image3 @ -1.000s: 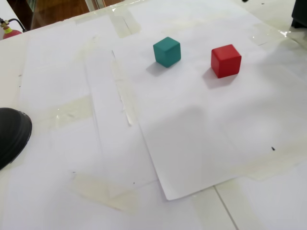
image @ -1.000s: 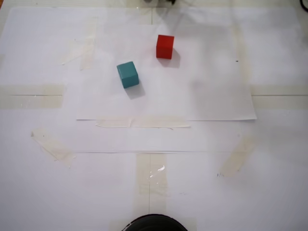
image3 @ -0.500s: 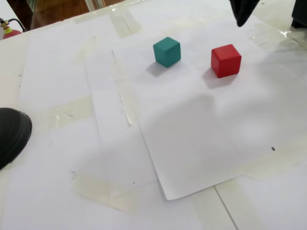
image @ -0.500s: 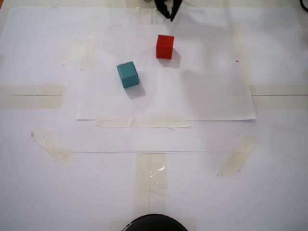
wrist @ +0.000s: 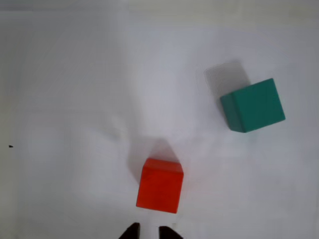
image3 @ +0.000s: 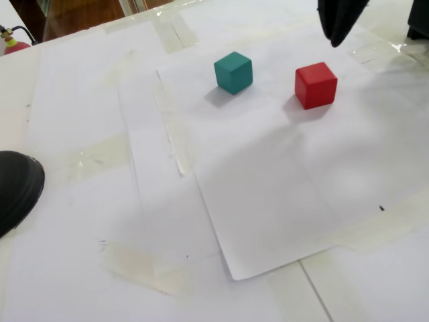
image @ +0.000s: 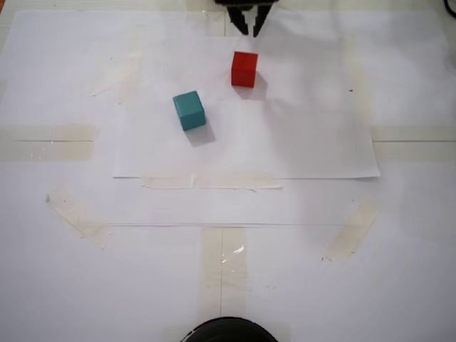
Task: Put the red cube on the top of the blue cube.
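Observation:
The red cube (image: 244, 69) rests on white paper, with the blue cube (image: 189, 110), teal in colour, a short way to its lower left in a fixed view. Both also show in another fixed view, the red cube (image3: 316, 85) to the right of the blue cube (image3: 233, 72). My gripper (image: 251, 30) hangs just beyond the red cube at the top edge, apart from it, its dark fingers slightly open and holding nothing. In the wrist view the gripper (wrist: 148, 233) shows as two tips just below the red cube (wrist: 160, 185); the blue cube (wrist: 253, 105) sits up to the right. From the side the gripper (image3: 337, 37) is above the table.
White paper sheets (image: 285, 142) held by tape strips (image: 46, 141) cover the table. A black rounded object (image: 228, 330) sits at the near edge, and shows again as a black rounded object (image3: 17, 188) at the left of the other fixed view.
The gripper has come into view at the far edge and lowered toward the red cube, and its fingers now show a small gap. Neither cube has moved.

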Controlling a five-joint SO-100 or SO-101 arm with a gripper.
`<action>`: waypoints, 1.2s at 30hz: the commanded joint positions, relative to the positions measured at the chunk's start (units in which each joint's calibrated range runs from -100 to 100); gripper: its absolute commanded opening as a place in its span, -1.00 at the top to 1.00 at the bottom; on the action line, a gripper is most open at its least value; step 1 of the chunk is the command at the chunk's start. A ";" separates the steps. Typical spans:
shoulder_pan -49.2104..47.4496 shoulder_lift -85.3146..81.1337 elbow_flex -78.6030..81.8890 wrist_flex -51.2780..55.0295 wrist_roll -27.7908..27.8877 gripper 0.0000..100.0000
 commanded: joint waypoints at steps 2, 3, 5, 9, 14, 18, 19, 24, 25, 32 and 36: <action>-1.63 -0.54 0.74 -2.27 -0.54 0.64; -1.63 -0.54 0.74 -2.03 -0.78 0.60; -1.70 -0.54 1.38 -1.78 -1.56 0.58; -2.23 0.15 1.92 -2.76 -2.44 0.51; -3.22 1.61 1.92 -3.82 -3.76 0.45; -3.67 3.07 1.92 -4.88 -4.30 0.42; -3.75 3.49 1.92 -5.37 -4.35 0.41; -3.82 4.87 3.38 -8.39 -4.40 0.41; -3.82 5.30 3.74 -9.04 -4.40 0.41; -3.82 7.87 6.01 -13.77 -4.30 0.41; -3.82 9.67 6.01 -14.99 -4.20 0.41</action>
